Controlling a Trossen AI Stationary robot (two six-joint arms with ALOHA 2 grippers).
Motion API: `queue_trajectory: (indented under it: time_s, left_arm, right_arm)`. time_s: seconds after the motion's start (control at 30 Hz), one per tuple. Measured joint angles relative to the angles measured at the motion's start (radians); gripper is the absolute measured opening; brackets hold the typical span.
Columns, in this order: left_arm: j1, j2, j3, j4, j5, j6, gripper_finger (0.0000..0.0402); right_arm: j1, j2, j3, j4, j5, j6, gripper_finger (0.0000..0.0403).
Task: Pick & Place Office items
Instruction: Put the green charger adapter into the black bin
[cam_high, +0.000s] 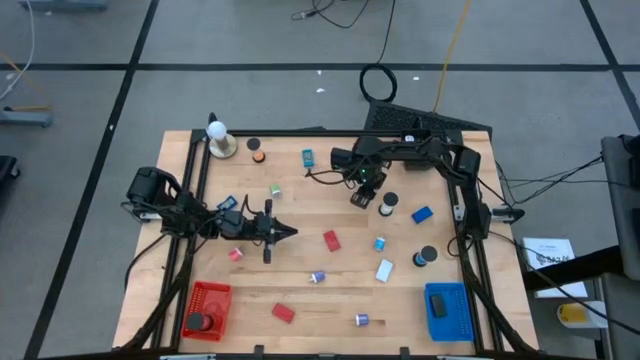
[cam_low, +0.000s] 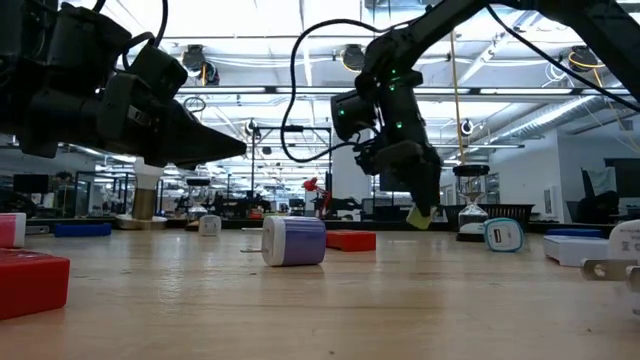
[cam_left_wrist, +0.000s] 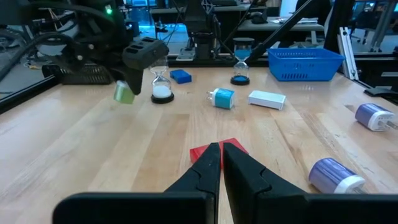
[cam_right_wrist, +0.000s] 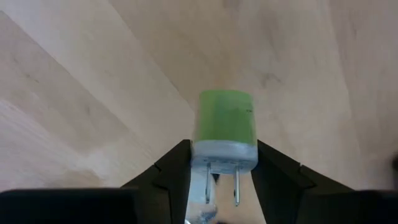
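1. Right pincer (cam_right_wrist: 221, 165) clamped on a green plug adapter (cam_right_wrist: 225, 127), prongs pointing back between the fingers, lifted clear of the desk (cam_high: 300, 300); in the high view, placed upper centre of the frame, at (cam_high: 362, 197).
2. In the low view, same green plug adapter (cam_low: 420, 215) hanging at the tip of the right arm, right of centre, above the wood.
3. Left pincer (cam_left_wrist: 219, 163) narrow, fingers nearly together, gripping nothing; in the high view, left of centre at (cam_high: 285, 233), pointing right.
4. Straight ahead of the left pincer: a red block (cam_left_wrist: 202, 151), partly hidden behind the fingertips.
5. Close to the lifted adapter: a white-filled hourglass (cam_left_wrist: 161, 84) just beside it, a blue block (cam_left_wrist: 181, 76) beyond.
6. Scattered around: a purple-capped plug (cam_low: 294, 241) in the low view's centre, a white block (cam_left_wrist: 267, 99), a teal plug (cam_left_wrist: 221, 98).
7. Lower left of the high view: red basket (cam_high: 200, 305) with a dark disc inside; lower right: blue basket (cam_high: 449, 312).
8. Upper left of the desk: white ball on a tan base (cam_high: 219, 138).
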Motion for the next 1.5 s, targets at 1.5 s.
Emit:
queue_trajectory:
  time_s: [1.5]
  left_arm:
    - [0.0, 0.0, 0.0, -0.001, 0.002, -0.009, 0.0026]
  right_arm:
    - [-0.005, -0.002, -0.064, 0.066, 0.012, -0.003, 0.0216]
